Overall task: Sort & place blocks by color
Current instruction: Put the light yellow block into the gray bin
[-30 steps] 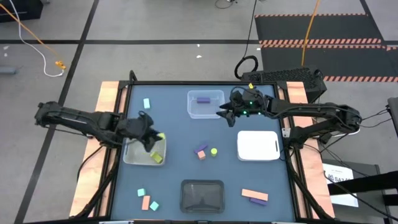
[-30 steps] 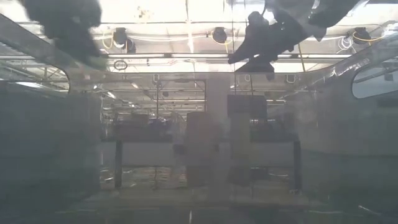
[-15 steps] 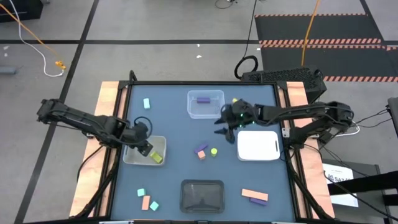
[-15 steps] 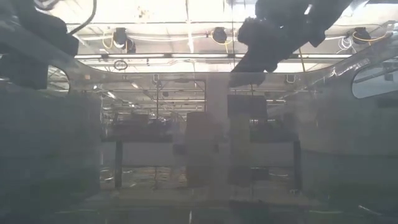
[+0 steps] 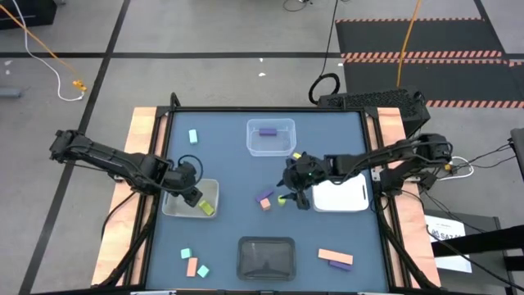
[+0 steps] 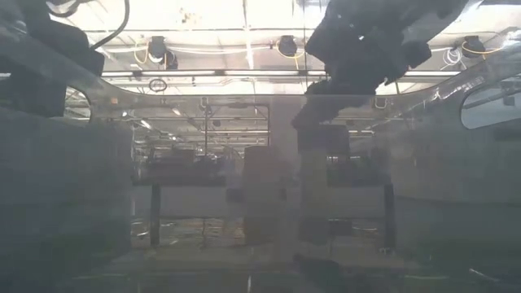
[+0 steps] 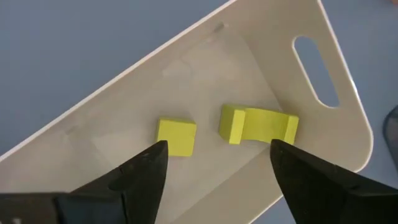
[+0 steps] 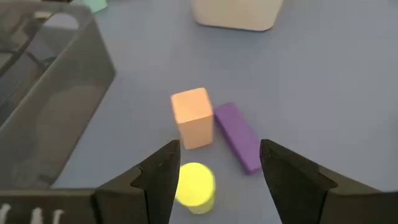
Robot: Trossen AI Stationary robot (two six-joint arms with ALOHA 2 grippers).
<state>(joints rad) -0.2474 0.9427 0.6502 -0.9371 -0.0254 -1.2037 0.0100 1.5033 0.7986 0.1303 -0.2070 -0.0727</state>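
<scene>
- You are hovering the right gripper [image 8: 214,168] over the little cluster at the table's middle, with its fingers spread wide and nothing between them.
- The yellow-green round block [image 8: 194,185] is lying between the fingertips and closest to the wrist; the salmon cube [image 8: 192,116] and the purple bar [image 8: 237,137] are sitting just beyond it, touching or nearly touching each other.
- Judging by the spread, you are lining up on the yellow-green piece [image 5: 282,199]. Centre it between the fingers before lowering, since it is sitting nearer one finger than the other.
- Because it looks round, it may roll if one finger touches first; come straight down and close evenly.
- Keep the fingertips clear of the salmon cube so you are not nudging it or the purple bar [image 5: 264,196] out of place.
- The left gripper [image 7: 214,158] is hanging parted and empty over the translucent tray [image 7: 336,134], where two yellow-green blocks [image 7: 176,137] are already lying; that tray [image 5: 211,190] looks like the destination.
- Other blocks are waiting elsewhere: cyan [image 5: 193,136] near the far left, and salmon and purple [image 5: 336,258] at the near right.
</scene>
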